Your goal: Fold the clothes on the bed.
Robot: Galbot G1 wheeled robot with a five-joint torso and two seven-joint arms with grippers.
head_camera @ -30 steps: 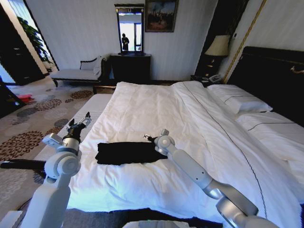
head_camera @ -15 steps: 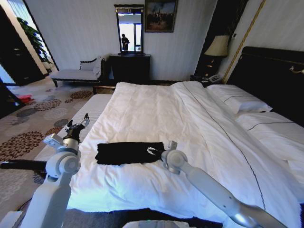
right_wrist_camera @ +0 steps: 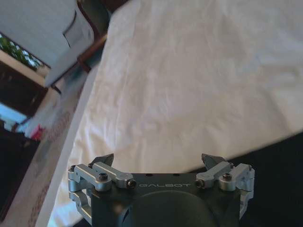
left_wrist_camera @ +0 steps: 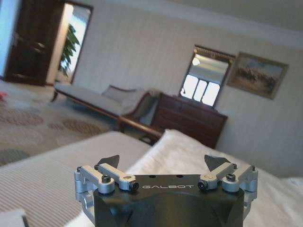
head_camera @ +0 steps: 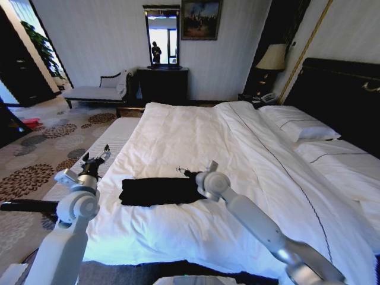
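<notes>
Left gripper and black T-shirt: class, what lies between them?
Head view: only bare white duvet lies between the open left gripper and the black T-shirt.

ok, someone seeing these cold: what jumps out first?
The black T-shirt, folded into a dark strip near the foot end of the white bed. The right gripper is at the strip's right end with jaws open, holding nothing. The left gripper hangs off the bed's left edge, jaws open too.
</notes>
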